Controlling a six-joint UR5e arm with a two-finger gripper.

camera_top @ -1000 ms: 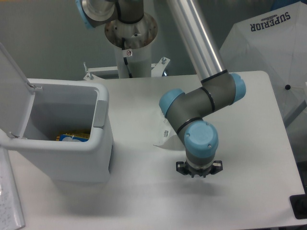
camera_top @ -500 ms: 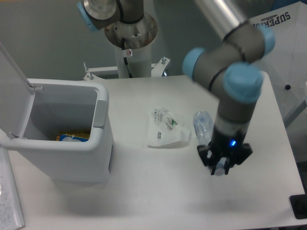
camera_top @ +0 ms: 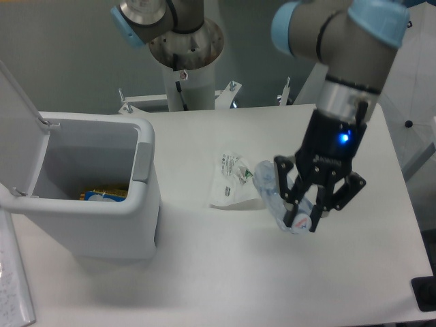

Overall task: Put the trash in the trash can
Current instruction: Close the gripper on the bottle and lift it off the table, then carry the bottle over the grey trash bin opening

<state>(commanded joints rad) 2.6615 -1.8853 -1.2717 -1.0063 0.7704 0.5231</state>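
Between the fingers [camera_top: 319, 204] sits the crushed plastic bottle [camera_top: 281, 201], now pinched and lifted clear of the table [camera_top: 204, 272]; half a second ago the gripper was lower and further right, with the bottle flat beside it. Crumpled wrapper [camera_top: 235, 182] lies on the table just left. Trash can [camera_top: 146, 157] stands open well to the left, so carrying comes next.

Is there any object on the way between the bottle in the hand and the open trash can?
Only the wrapper lies on the table between the bottle, held in the hand, and the trash can. It is low and flat; the can's lid is open.
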